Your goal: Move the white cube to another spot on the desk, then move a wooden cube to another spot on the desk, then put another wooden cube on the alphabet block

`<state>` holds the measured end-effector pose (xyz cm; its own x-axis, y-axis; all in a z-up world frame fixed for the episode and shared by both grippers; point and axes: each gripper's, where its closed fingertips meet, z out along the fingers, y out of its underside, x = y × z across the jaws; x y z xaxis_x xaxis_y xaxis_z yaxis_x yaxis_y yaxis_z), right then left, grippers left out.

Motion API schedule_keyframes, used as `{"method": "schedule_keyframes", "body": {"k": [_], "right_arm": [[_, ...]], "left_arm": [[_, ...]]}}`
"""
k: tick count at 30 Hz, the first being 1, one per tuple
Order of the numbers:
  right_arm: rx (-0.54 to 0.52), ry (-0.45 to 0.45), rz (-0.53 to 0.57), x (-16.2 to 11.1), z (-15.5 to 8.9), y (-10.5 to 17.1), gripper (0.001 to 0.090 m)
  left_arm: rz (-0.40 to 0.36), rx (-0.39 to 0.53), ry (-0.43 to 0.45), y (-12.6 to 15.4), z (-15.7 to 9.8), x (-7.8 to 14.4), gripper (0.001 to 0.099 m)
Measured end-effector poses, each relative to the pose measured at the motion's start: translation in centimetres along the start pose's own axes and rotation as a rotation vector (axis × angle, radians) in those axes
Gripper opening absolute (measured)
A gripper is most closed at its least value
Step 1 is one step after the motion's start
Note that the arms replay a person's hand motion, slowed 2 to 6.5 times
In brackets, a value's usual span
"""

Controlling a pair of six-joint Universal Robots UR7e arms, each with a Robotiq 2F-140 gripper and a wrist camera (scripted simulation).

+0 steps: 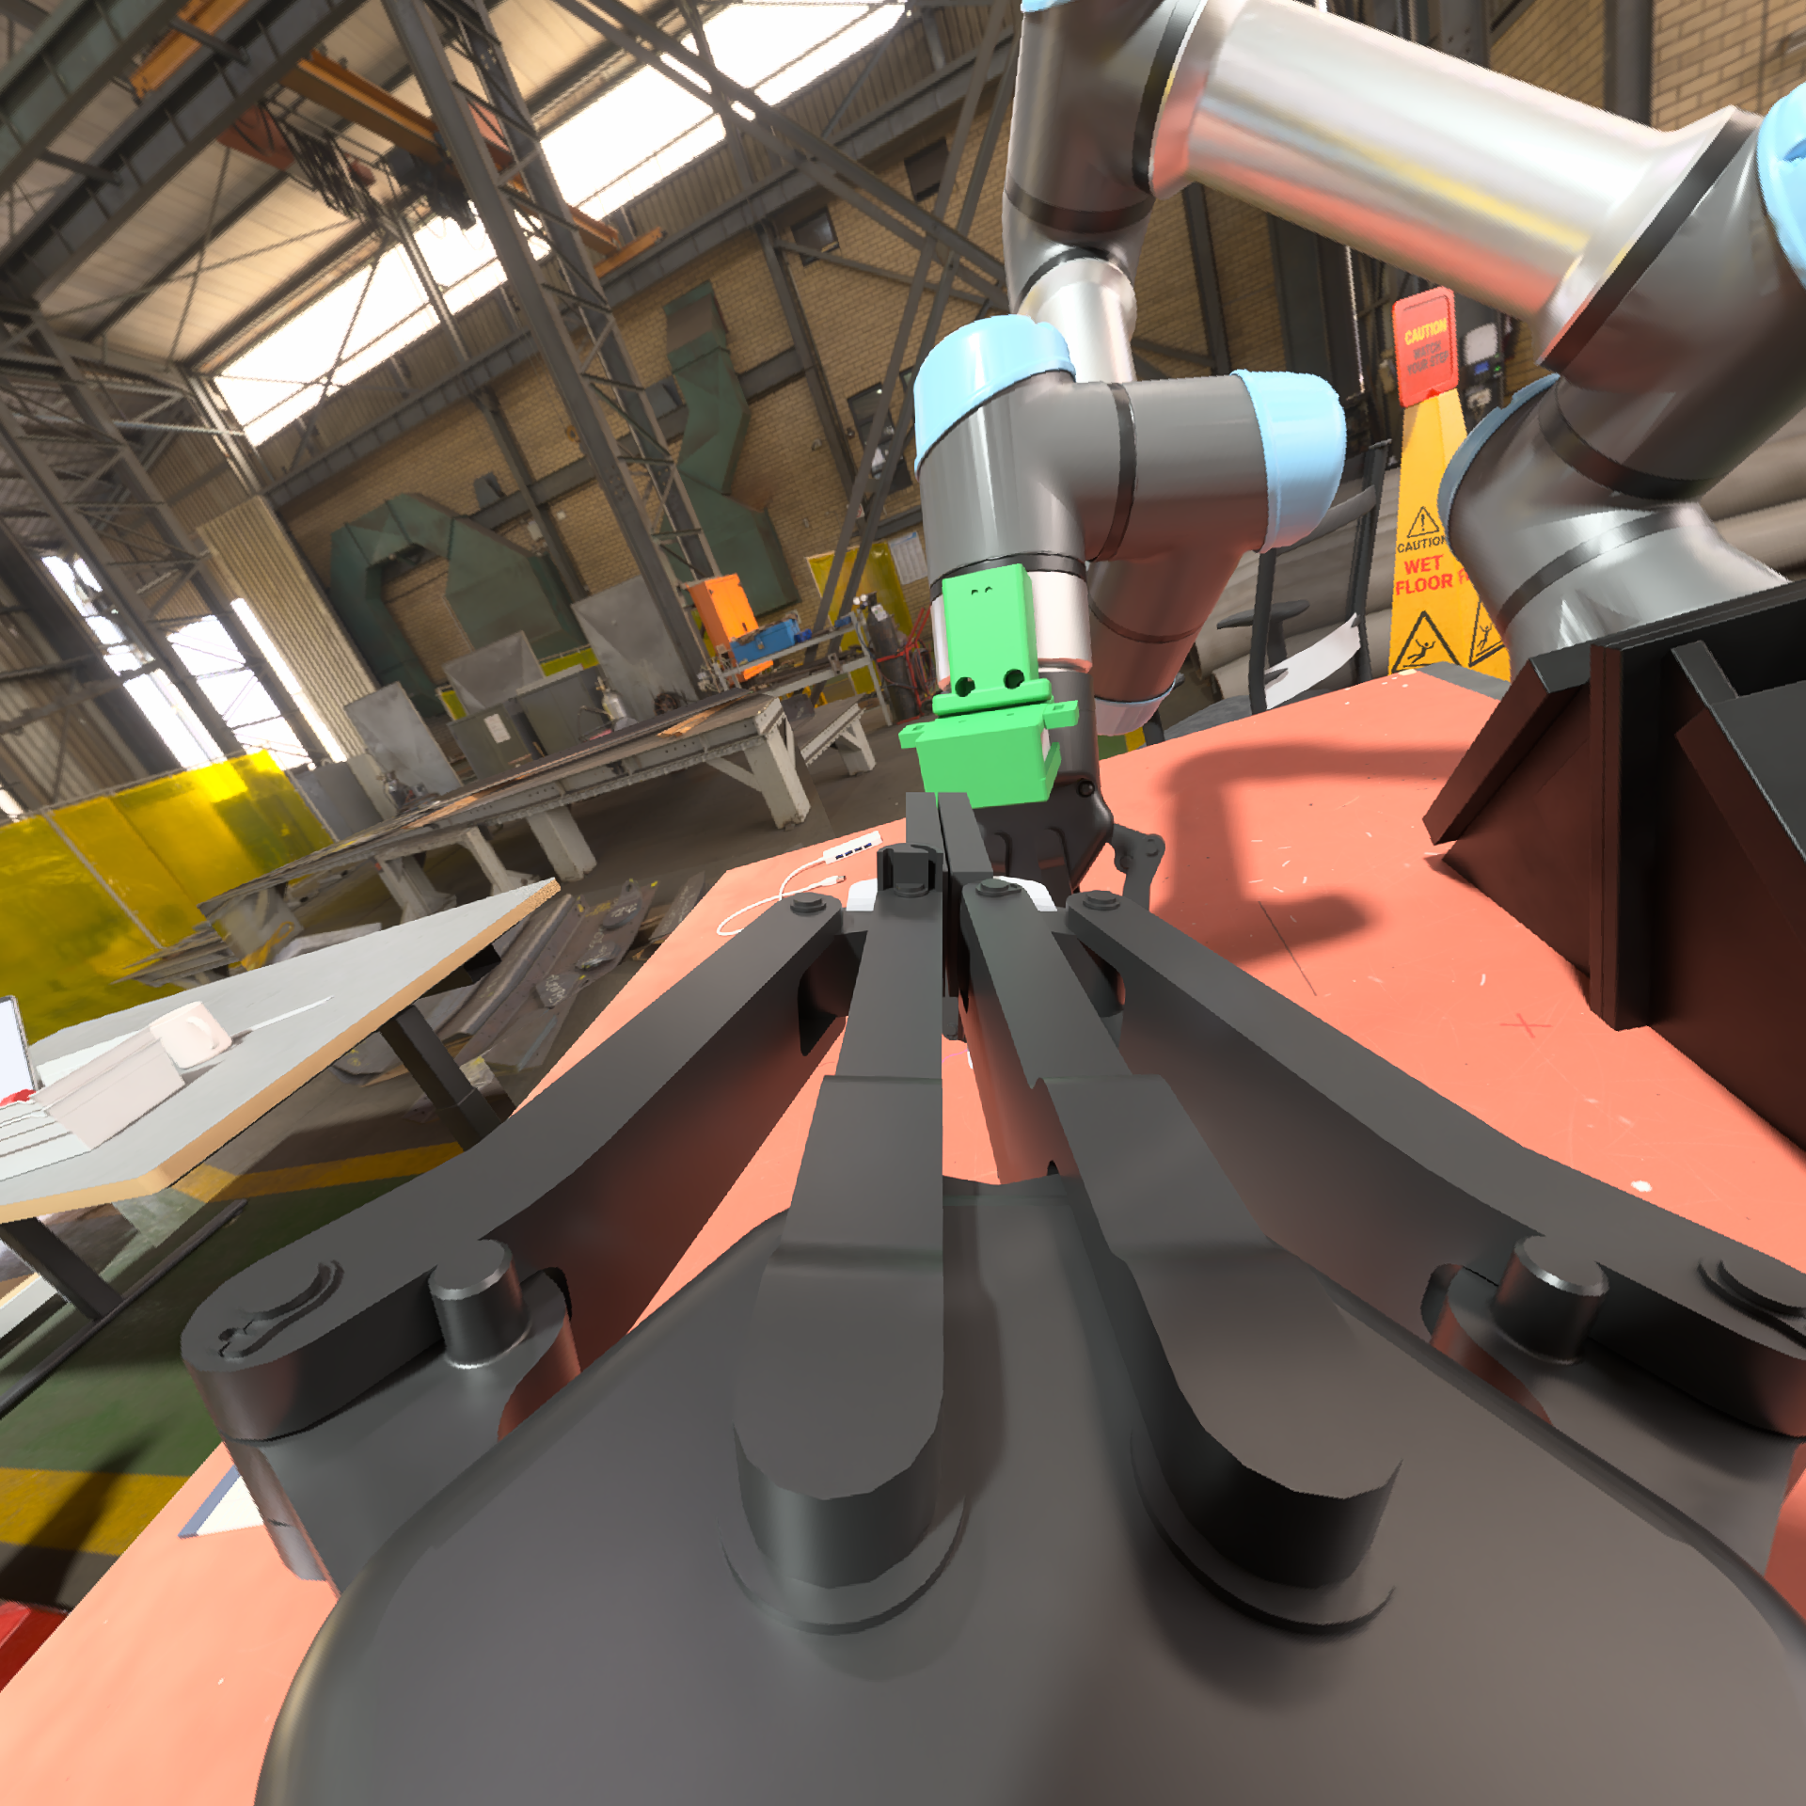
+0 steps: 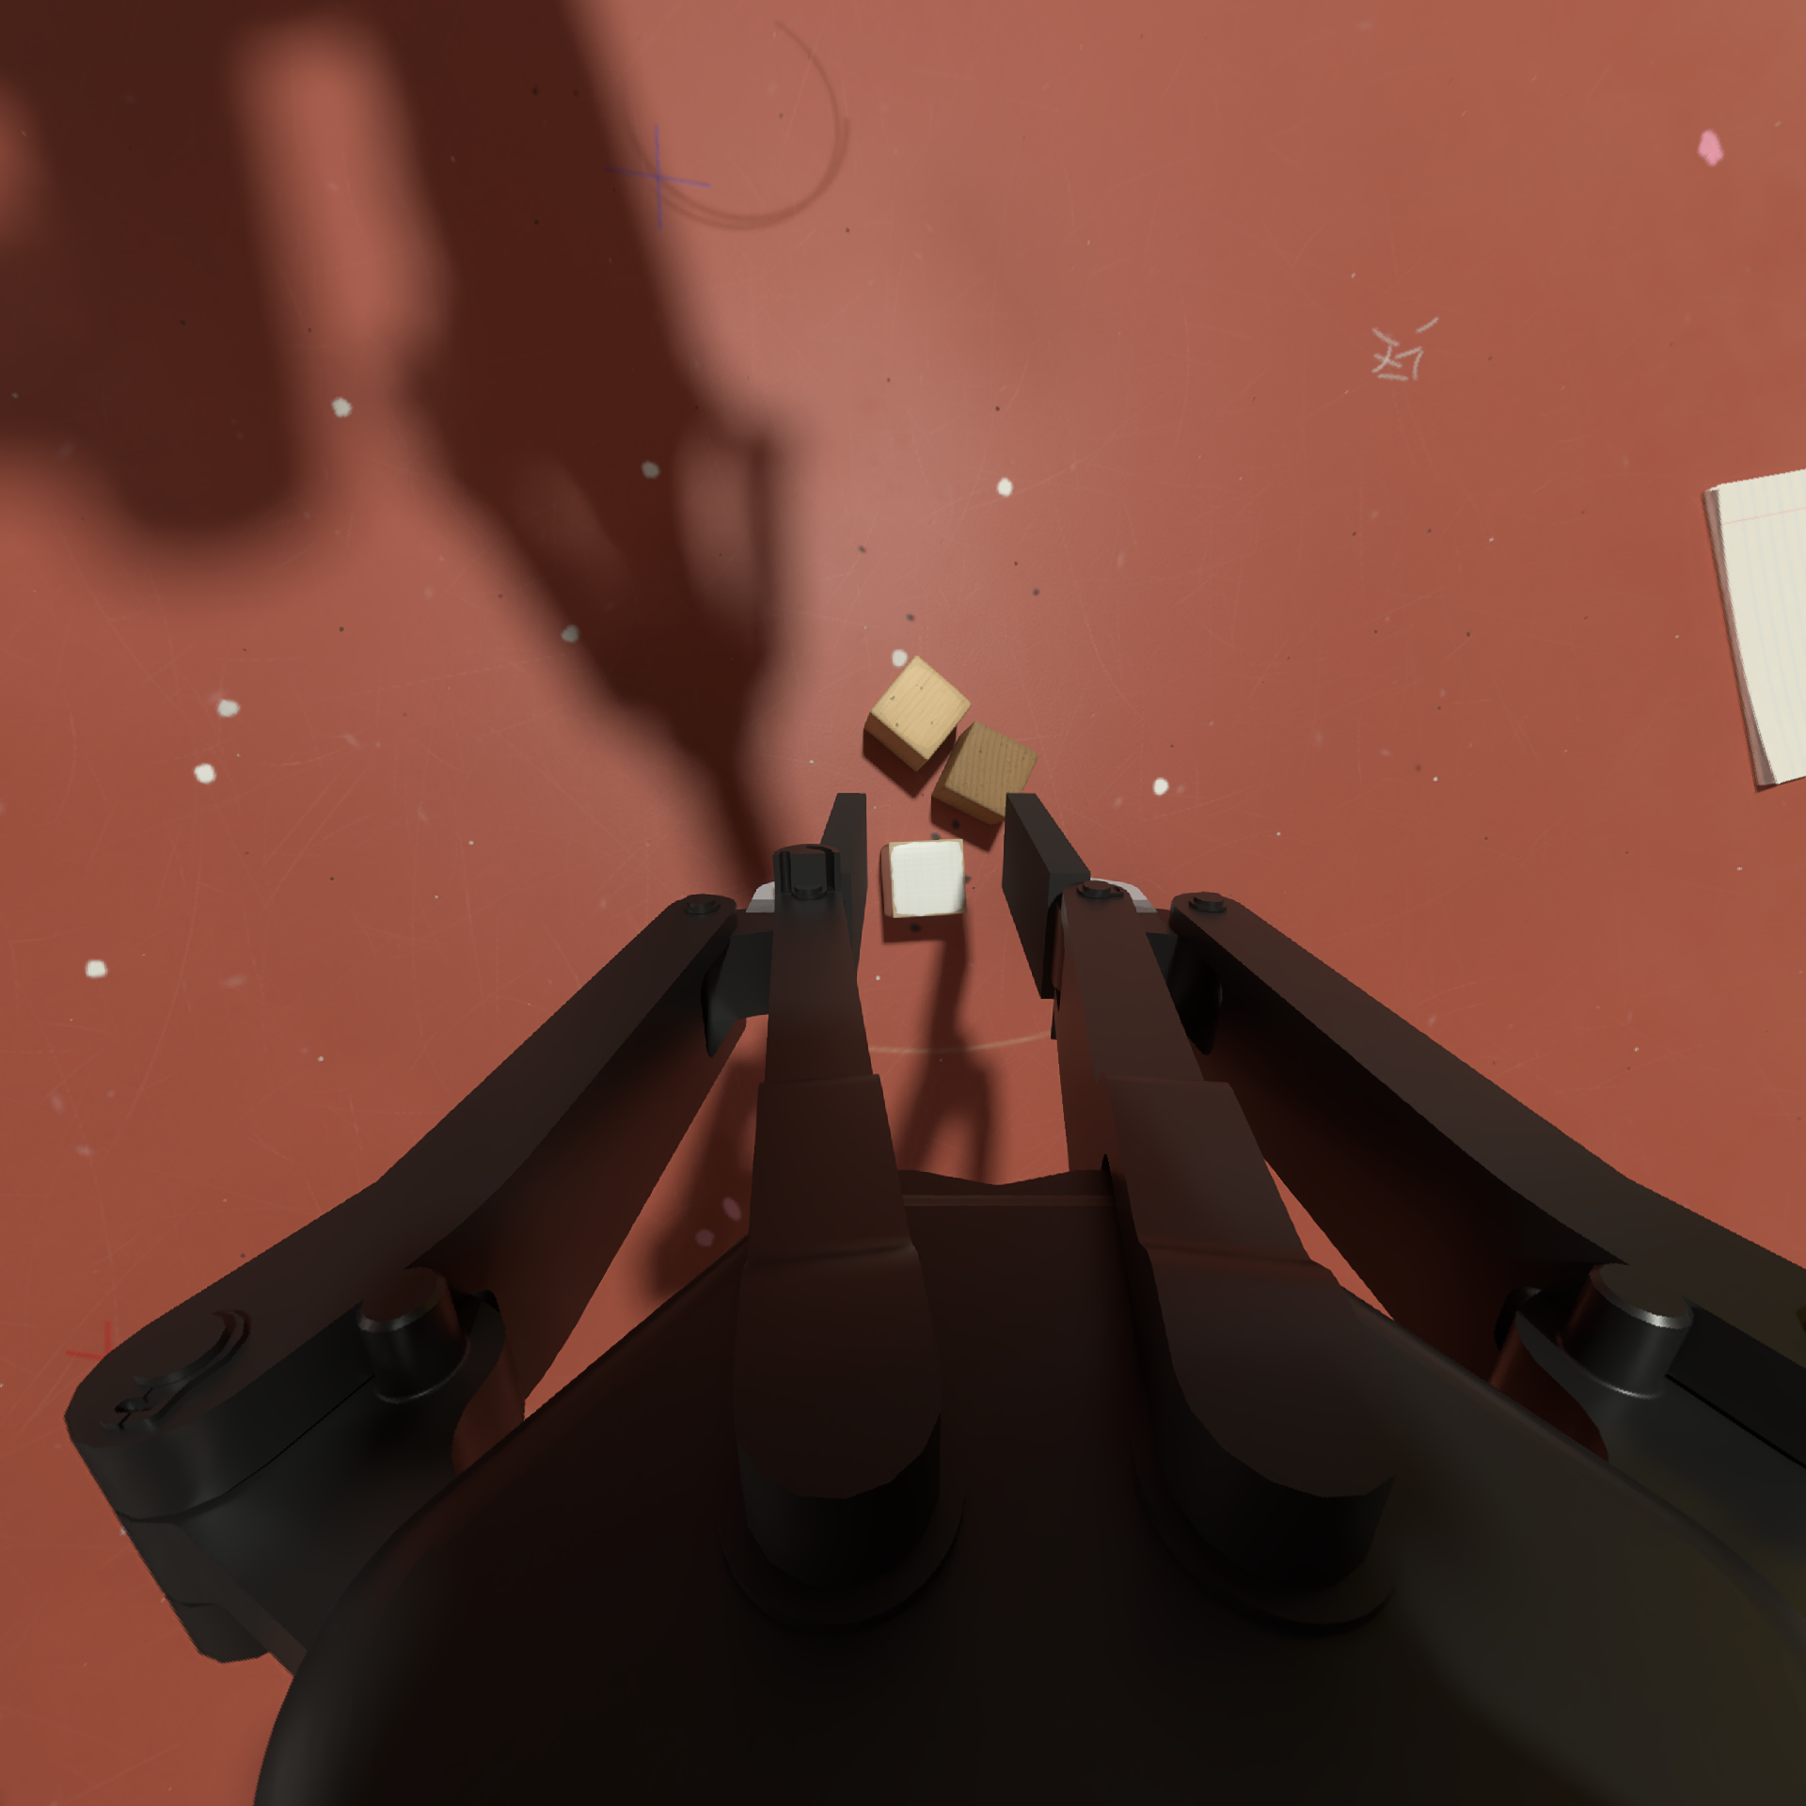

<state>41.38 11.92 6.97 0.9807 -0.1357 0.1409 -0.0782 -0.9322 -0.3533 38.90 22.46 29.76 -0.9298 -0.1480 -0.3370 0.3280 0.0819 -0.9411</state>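
The right gripper hangs over the bench, fingers apart, the white cube lying between them with a gap on each side. Just beyond, a dark wooden cube and a pale wooden cube touch at an edge. Open surface surrounds them; a notepad sits well apart. The left gripper is closed on nothing.

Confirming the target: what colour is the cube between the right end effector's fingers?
White, clearest in the right wrist view.
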Motion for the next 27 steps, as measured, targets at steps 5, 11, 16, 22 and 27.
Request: {"method": "schedule_keyframes", "body": {"k": [5,11,16,22,27], "right_arm": [[-0.057,-0.022,0.0,-0.3,1.0,0.6,0.0378],[-0.119,-0.038,-0.003,-0.4,1.9,1.3,0.0378],[-0.16,-0.046,-0.008,-0.6,2.6,1.7,0.0378],[-0.207,-0.044,-0.01,-0.5,3.1,2.2,0.0371],[-0.244,-0.029,-0.012,-0.2,3.4,2.5,0.0368]], "left_arm": [[-0.001,0.002,-0.002,-0.1,-0.1,-0.1,0.0009],[-0.003,0.004,-0.004,-0.1,-0.2,-0.2,0.0009],[-0.003,0.005,-0.005,-0.1,-0.2,-0.3,0.0009],[-0.004,0.004,-0.004,-0.1,-0.3,-0.3,0.0009],[-0.005,0.002,-0.002,0.0,-0.2,-0.3,0.0009]]}}
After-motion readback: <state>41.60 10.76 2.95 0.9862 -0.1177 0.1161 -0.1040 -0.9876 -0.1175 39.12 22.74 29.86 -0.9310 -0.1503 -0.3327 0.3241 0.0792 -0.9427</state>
